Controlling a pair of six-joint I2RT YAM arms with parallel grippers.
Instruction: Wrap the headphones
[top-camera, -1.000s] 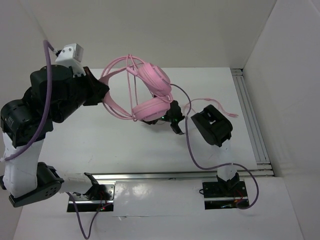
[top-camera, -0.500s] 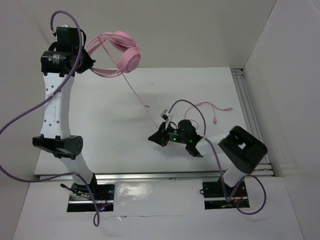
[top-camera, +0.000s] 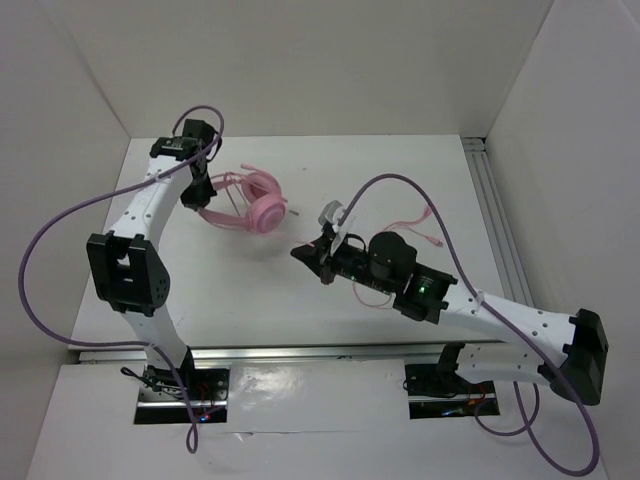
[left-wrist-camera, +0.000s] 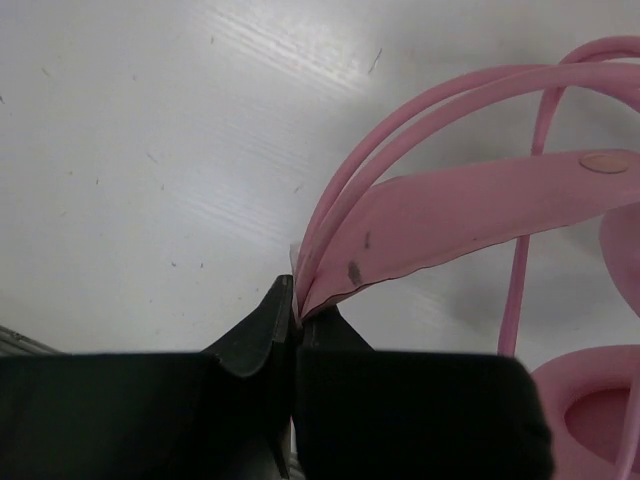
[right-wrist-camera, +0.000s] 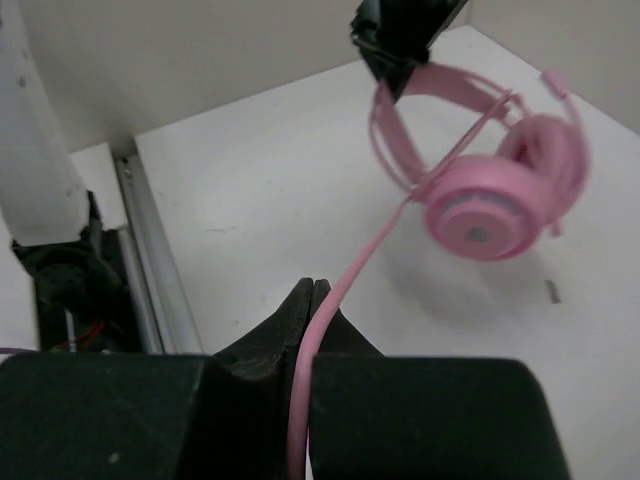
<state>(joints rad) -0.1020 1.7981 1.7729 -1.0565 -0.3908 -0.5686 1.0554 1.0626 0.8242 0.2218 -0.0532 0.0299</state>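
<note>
The pink headphones (top-camera: 248, 206) hang at the back left of the white table, ear cups to the right. My left gripper (top-camera: 197, 192) is shut on the thin double headband (left-wrist-camera: 450, 215); its tips (left-wrist-camera: 297, 315) pinch the band's end, and an ear cup (left-wrist-camera: 590, 420) shows at the lower right. My right gripper (top-camera: 306, 255) is near the table's middle, shut on the thin pink cable (right-wrist-camera: 370, 250). The cable runs from its tips (right-wrist-camera: 315, 295) up to the headphones (right-wrist-camera: 490, 200). The cable's loose end (top-camera: 420, 222) lies at the right.
A metal rail (top-camera: 505, 240) runs along the table's right side and another (top-camera: 300, 352) along the front edge. White walls close the back and both sides. The left arm's base and a rail (right-wrist-camera: 150, 270) show in the right wrist view.
The left arm swung the headphones from mid-table to high at the back left, then lowered them toward the table. The right arm shut its gripper on the cable and rose.
</note>
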